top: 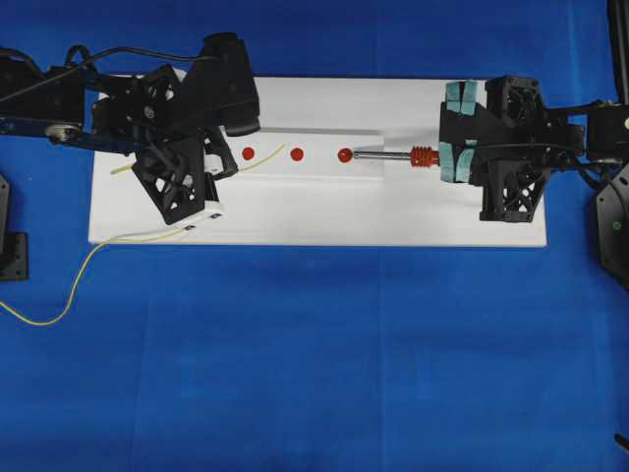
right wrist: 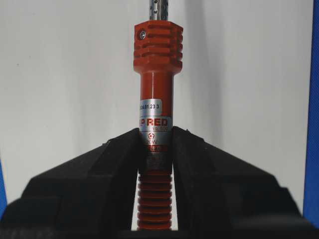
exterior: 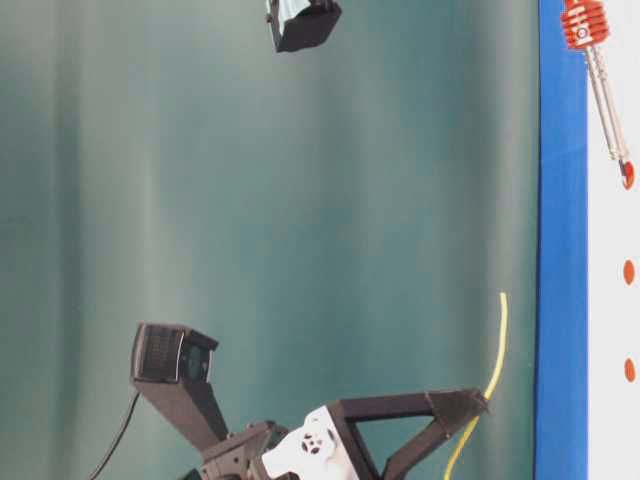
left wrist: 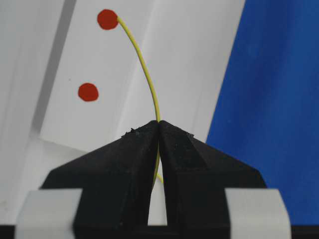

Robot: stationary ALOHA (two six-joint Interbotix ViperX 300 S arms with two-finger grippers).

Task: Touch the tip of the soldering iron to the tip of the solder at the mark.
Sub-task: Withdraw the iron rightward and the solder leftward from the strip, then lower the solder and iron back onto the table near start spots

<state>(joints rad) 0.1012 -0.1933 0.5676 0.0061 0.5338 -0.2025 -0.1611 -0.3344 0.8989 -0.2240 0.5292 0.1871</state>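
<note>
The soldering iron [top: 393,155] slopes tip-down over the white board [top: 314,221], and my right gripper [top: 458,157] is shut on its red handle [right wrist: 155,99]. Its silver tip rests at the rightmost red mark [top: 345,155], which also shows in the table-level view as mark [exterior: 627,178]. My left gripper [left wrist: 159,123] is shut on the thin yellow solder [left wrist: 144,64]. The solder's free end [top: 284,147] points between the left mark [top: 248,152] and the middle mark [top: 297,154]. From table level the solder [exterior: 500,330] hangs raised off the board. The two tips are apart.
The solder's loose tail [top: 69,295] trails over the blue cloth [top: 314,374] to the left edge. A raised white strip [top: 324,133] runs along the board under the marks. Black arm mounts stand at the left [top: 12,251] and right [top: 611,231] edges.
</note>
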